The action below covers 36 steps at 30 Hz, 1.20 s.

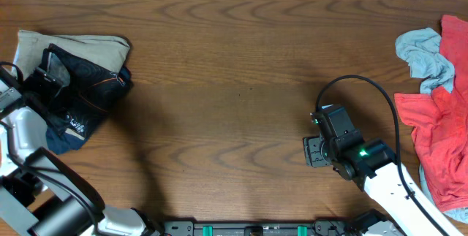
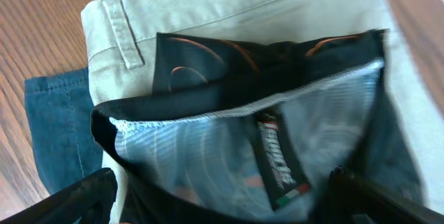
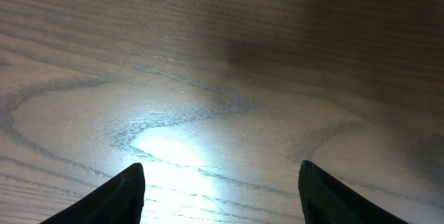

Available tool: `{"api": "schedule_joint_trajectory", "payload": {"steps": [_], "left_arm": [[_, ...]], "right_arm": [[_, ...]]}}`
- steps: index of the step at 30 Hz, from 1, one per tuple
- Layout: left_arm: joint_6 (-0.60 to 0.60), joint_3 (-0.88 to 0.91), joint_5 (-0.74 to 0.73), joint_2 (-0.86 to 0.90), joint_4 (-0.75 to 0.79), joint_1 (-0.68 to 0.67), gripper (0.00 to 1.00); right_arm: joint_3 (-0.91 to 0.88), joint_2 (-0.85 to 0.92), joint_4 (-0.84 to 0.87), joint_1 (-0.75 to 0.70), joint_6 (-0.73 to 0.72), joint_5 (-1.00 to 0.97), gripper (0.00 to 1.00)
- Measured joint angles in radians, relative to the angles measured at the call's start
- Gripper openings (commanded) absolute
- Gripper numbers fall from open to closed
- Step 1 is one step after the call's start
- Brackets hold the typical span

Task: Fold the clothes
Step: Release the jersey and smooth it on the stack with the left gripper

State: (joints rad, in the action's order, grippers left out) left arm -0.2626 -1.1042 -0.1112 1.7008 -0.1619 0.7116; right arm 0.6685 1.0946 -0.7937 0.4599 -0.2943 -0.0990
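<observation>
**Desk:** Where's the jersey right now?

**Me:** Far left of the table [image 1: 234, 61]. The black jersey [image 1: 99, 82] sits in a compact bundle on top of the beige trousers [image 2: 229, 9], with a navy garment [image 2: 55, 127] underneath, sticking out at one side.

**Desk:** And your claws?

**Me:** My left claw [image 2: 229, 207] hangs right over the jersey's neck label with its fingers spread wide, gripping nothing. My right claw [image 3: 222, 196] has its fingers apart over bare wood, well away from any cloth.

**Desk:** So how far along are we?

**Me:** I'd say this piece is nearly finished. It looks folded and stacked, though the collar end gapes open a little. On the right edge, a red heap [image 1: 439, 134] and a pale blue cloth [image 1: 420, 53] lie crumpled. If they count, most of the work is left.
</observation>
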Motion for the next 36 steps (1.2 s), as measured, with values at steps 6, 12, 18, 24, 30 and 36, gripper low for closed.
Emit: {"api": "schedule_joint_trajectory", "payload": {"steps": [6, 12, 18, 24, 30, 36], "left_arm": [[-0.001, 0.000, 0.016, 0.037, 0.054, 0.000, 0.83], [0.004, 0.000, 0.021, 0.045, 0.074, 0.000, 0.83], [0.005, 0.000, 0.029, 0.092, 0.078, 0.000, 0.83], [-0.005, 0.000, 0.043, 0.106, 0.114, 0.000, 0.46], [-0.001, 0.000, 0.044, 0.106, 0.122, 0.000, 0.06], [0.005, -0.008, 0.035, 0.106, 0.122, 0.000, 0.06]], "right_arm": [[0.000, 0.000, 0.000, 0.000, 0.000, 0.000, 0.69], [0.000, 0.000, 0.000, 0.000, 0.000, 0.000, 0.69], [0.000, 0.000, 0.000, 0.000, 0.000, 0.000, 0.69], [0.000, 0.000, 0.000, 0.000, 0.000, 0.000, 0.68], [0.000, 0.000, 0.002, 0.000, 0.000, 0.000, 0.68], [0.000, 0.000, 0.001, 0.000, 0.000, -0.006, 0.68]]}}
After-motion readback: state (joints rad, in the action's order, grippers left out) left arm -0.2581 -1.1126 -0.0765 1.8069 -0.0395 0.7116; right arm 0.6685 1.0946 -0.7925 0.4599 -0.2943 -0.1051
